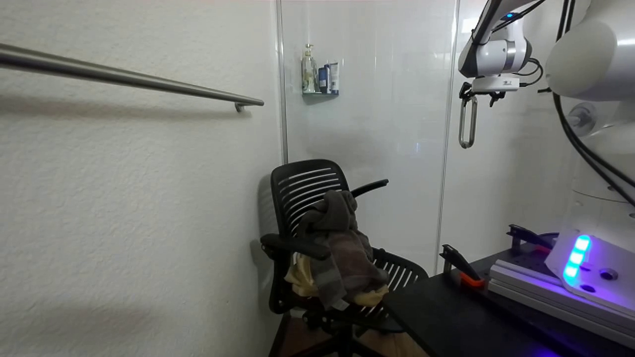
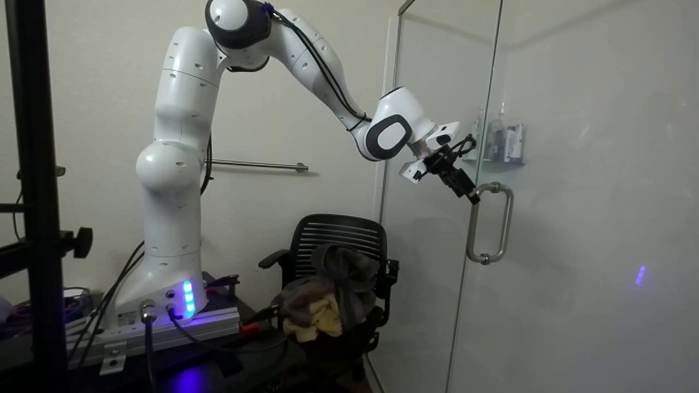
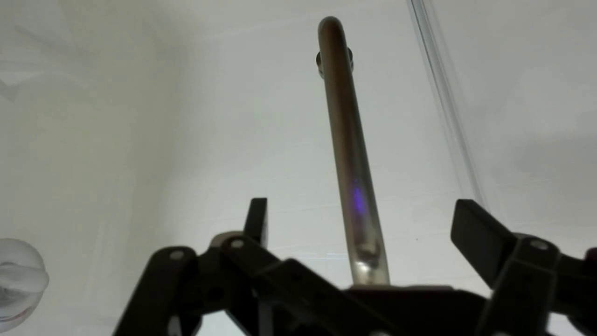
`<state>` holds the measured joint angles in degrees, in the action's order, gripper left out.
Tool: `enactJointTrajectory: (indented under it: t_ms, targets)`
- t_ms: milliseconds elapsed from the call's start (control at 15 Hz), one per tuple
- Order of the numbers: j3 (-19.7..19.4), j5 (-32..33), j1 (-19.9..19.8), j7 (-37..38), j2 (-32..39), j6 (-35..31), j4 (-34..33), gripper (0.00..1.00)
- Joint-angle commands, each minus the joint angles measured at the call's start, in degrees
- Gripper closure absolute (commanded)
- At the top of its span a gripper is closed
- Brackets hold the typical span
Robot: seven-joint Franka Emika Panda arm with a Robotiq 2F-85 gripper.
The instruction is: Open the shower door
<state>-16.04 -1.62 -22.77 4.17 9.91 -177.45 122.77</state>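
Note:
The shower door [image 2: 579,229] is a tall clear glass panel. It looks in line with the glass panel beside it. Its silver loop handle stands upright near the door's edge in both exterior views [image 1: 473,124] [image 2: 508,224] and runs up the middle of the wrist view [image 3: 345,126]. My gripper [image 3: 365,221] is open, with one finger on each side of the handle bar and gaps on both sides. In the exterior views the gripper [image 1: 480,99] [image 2: 473,197] is at the handle's upper part. The bar's near end is hidden behind the gripper body in the wrist view.
A black chair [image 1: 310,173] with a pile of cloths [image 1: 342,238] stands before the glass, beside the black table [image 1: 421,307]. A metal bar [image 1: 124,74] is on the wall. A corner shelf [image 1: 320,93] with bottles shows behind the glass.

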Motion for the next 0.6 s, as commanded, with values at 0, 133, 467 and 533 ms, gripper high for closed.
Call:
enactJointTrajectory:
  t_ms: [0, 133, 467, 533]
  targets:
    - [0.62, -1.73, -0.87, 0.08, 2.13, 0.46, -2.00, 0.00]
    - [-1.57, -1.77, 0.76, 0.55, 3.40, 0.94, -3.75, 0.00]
    - [-2.09, -1.36, 0.99, 0.28, 3.15, 0.37, -3.37, 0.00]
    - [-2.16, -1.47, 0.98, 0.47, 3.33, 0.63, -3.50, 0.00]
